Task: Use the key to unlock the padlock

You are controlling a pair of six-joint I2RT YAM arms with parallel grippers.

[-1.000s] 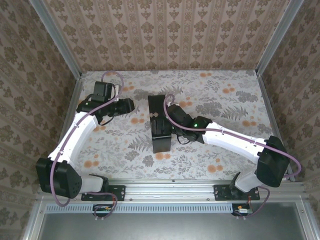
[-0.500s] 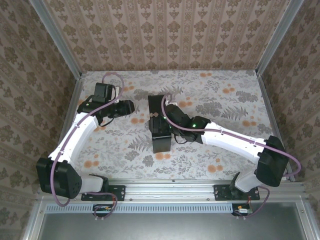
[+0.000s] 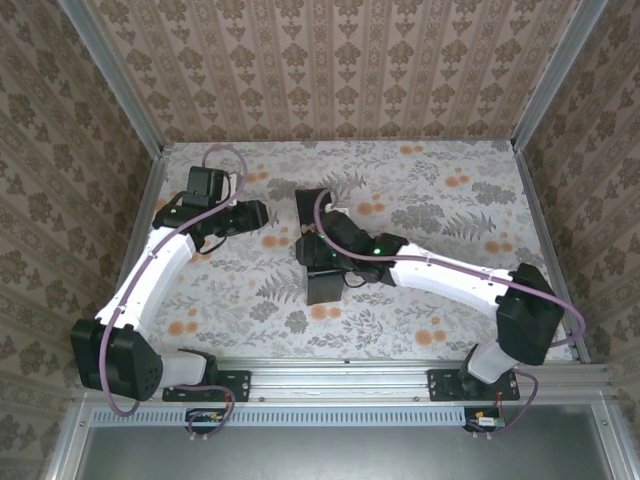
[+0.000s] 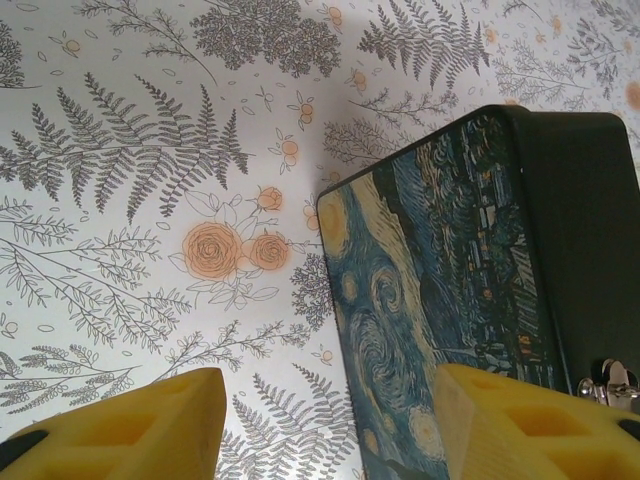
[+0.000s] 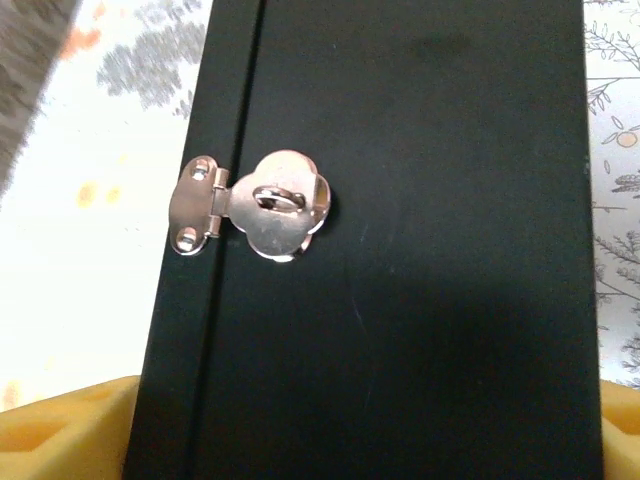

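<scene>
One dark box [image 3: 322,288] stands about mid-bench [image 3: 450,200], its long side running from the rail towards the back. Papered walls [image 3: 330,70] close the bench off left of the box, behind it and right of it. A metal rail [image 3: 340,365] edges the near side. Right of the box the floral cover lies open well out to the wall; left of it there is less room.

Two arms are in play. The left end effector [image 3: 262,213] hangs just left of the box's far end, fingers [image 4: 150,420] moderately apart with nothing between them, the painted side of the box below. The right end effector [image 3: 318,245] sits over the box, jaws wide astride it, pads [image 5: 60,430] level with its two edges; whether they press I cannot tell. One silver hasp [image 5: 255,205] lies flat on the black top. Where the padlock lies I cannot tell.
</scene>
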